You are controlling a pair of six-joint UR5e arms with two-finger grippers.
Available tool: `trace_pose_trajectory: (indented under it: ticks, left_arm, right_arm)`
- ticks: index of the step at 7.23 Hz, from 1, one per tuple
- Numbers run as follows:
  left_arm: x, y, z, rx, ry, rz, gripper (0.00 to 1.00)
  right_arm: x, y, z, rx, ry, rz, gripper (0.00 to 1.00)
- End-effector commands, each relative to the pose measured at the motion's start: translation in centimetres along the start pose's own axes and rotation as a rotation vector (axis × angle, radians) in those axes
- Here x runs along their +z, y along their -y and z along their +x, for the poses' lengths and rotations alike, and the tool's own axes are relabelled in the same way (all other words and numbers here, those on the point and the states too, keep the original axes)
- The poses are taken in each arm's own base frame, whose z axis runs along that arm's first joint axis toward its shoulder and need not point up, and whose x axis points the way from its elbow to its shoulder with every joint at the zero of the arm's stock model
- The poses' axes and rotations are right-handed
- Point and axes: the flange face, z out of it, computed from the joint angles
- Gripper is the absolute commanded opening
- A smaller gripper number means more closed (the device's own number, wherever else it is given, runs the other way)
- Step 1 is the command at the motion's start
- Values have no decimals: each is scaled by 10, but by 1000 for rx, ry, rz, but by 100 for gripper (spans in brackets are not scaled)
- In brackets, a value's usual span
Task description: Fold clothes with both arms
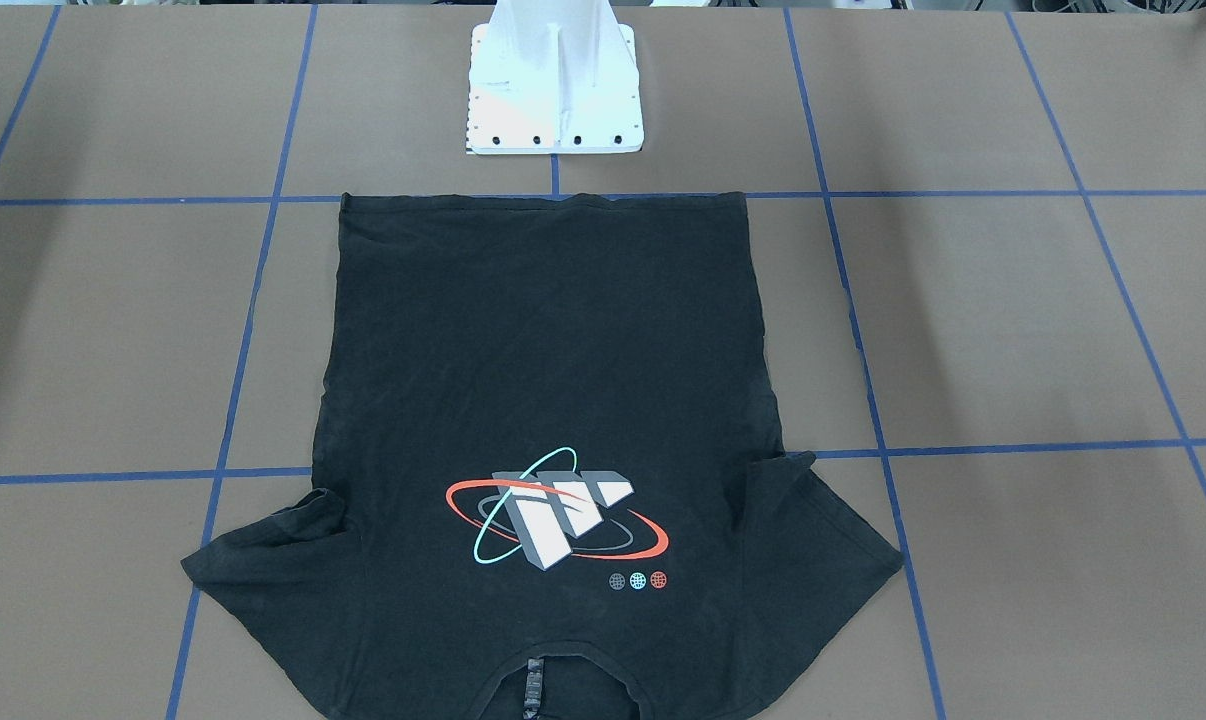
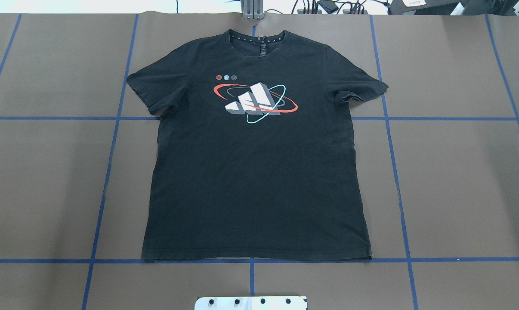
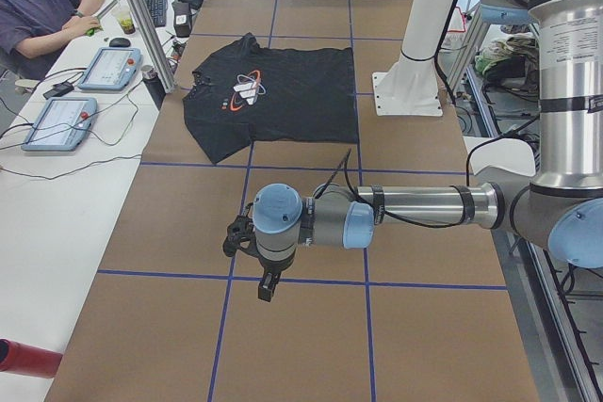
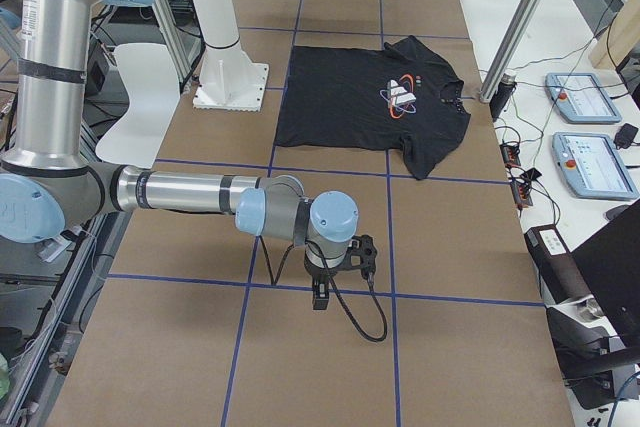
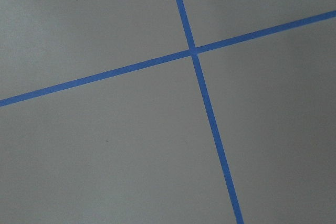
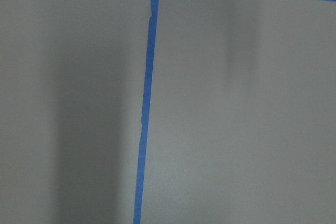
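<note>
**Both arms hang over bare table as the folding job waits to begin.** The left gripper (image 3: 268, 287) points down over a crossing of blue tape lines (image 5: 192, 52) and touches nothing. The side view does not show whether its jaws are apart or together, and its wrist camera shows only table. The right gripper (image 4: 321, 295) hovers likewise above a tape line at the opposite end, with nothing visible in it and its jaw state equally unreadable.

Well beyond each gripper, and between the two, the black T-shirt (image 2: 255, 172) lies spread flat on the brown table (image 2: 457, 193). Its logo (image 2: 254, 101) faces up and both short sleeves are out. The hem lies nearest the white pedestal (image 1: 555, 90), the collar on the far side from it. No sleeve is turned in and no hem brought up. On that evidence the task stands at its start, with the reach, the grasps and every fold left to do.

Counted outward from the grippers:
- two grippers on two arms, the left arm (image 3: 424, 206) and the right arm (image 4: 180, 192)
- one T-shirt, with one logo and two sleeves
- one pedestal
- farther off, on the side desk (image 3: 57, 195), two control tablets (image 3: 108, 68) and one seated person (image 3: 38, 11)
</note>
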Motion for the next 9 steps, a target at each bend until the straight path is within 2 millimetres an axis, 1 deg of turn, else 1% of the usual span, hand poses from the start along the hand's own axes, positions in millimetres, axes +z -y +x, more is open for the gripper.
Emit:
trace_pose_trajectory:
  ticks: [1,4,7,9]
  left_arm:
    - [-2,2,3,-4,1,5,100]
    - [-11,12,10,72,20,80,100]
    - [-17,16,15,182,42,184,100]
    - [-24,22,21,215,50,219,100]
  right_arm:
    - [-1,1,-1,-2,3,2,100]
    - [-11,6,-10,-32,-1,28,100]
    - [-25,23,-20,-172,-32,182,100]
    - [-34,28,-27,-231,-45,245,100]
